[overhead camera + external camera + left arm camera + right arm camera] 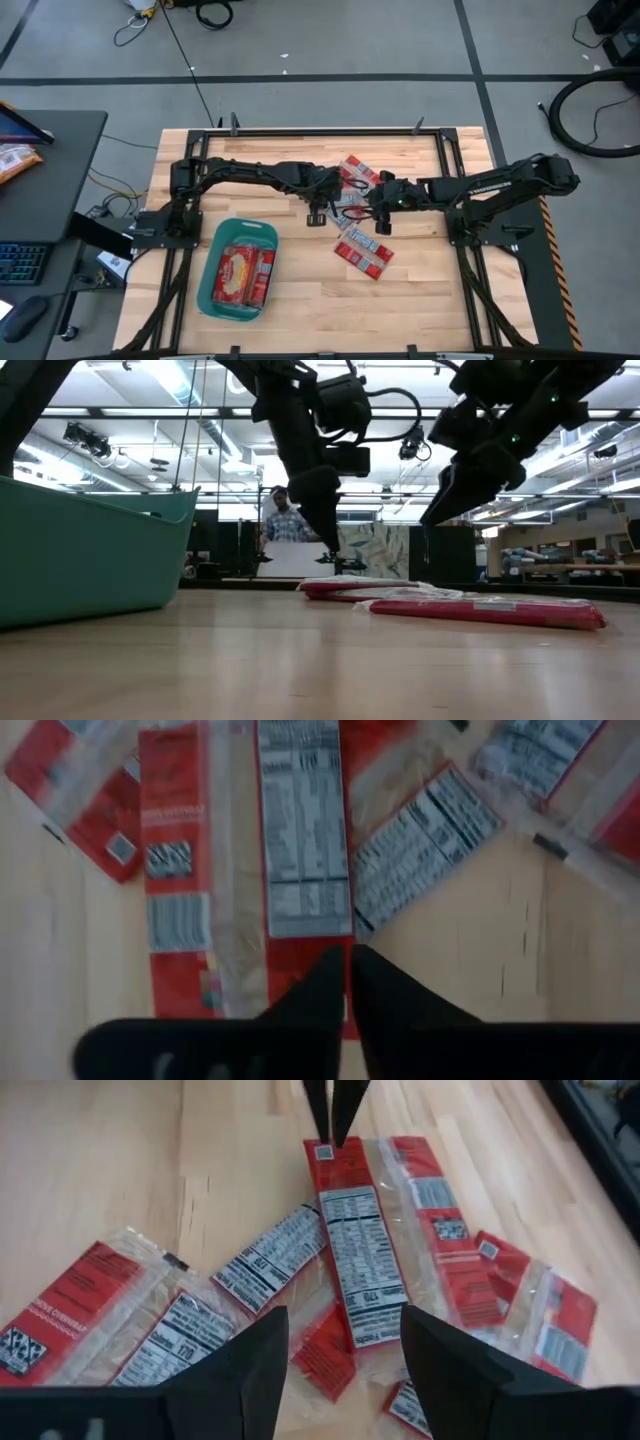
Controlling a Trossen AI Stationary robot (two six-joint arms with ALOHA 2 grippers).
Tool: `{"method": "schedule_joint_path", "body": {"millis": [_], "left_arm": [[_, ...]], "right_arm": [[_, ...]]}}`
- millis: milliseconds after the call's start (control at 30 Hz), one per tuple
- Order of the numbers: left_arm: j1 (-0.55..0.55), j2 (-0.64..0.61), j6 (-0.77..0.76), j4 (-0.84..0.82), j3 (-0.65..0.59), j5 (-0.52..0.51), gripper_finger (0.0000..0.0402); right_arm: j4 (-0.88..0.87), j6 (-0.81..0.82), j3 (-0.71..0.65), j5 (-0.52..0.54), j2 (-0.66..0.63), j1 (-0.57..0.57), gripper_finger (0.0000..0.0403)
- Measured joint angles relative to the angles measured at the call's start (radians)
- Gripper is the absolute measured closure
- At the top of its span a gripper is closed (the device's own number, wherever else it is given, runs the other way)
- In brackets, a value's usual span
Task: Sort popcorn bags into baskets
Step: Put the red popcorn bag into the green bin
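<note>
Several small red popcorn bags with white label panels lie flat in a loose pile (352,205) at the table's middle, with more of these bags (364,256) nearer me. The teal basket (213,245) sits at the near left and holds red bags (243,275). My left gripper (348,970) is shut and points down at one end of a long bag (355,1260). My right gripper (340,1370) is open and hovers above the pile's right side, touching nothing. In the low view it hangs clear of the table (440,510). My left gripper comes from above, pointing down, with its fingers (322,1115) closed together above the short red end (322,1152) of the long labelled bag. The bag lies flat on the table and partly over neighbouring bags. None of the edge sits between the fingers.
The table's metal frame rails (330,130) run along its edges. Bare wood lies between the basket and the pile (300,260) and at the near right. A person (285,520) stands beyond the far edge. A desk with a keyboard (25,260) is off to the left.
</note>
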Motion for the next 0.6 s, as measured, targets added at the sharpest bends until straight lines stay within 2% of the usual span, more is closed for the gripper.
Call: {"method": "schedule_joint_path", "body": {"millis": [200, 400, 600], "left_arm": [[-0.024, 0.0, -0.017, 0.026, -0.051, -0.005, 0.0281], [-0.057, 0.018, -0.01, 0.074, -0.06, -0.125, 0.0184], [-0.072, 0.047, -0.01, 0.094, -0.06, -0.171, 0.0145]], "right_arm": [[0.001, 0.086, 0.0, 0.0, 0.015, 0.0, 0.0208], [0.001, 0.154, 0.0, -0.004, 0.001, 0.0, 0.0208], [-0.002, 0.154, 0.001, -0.007, -0.011, 0.001, 0.0208]]}}
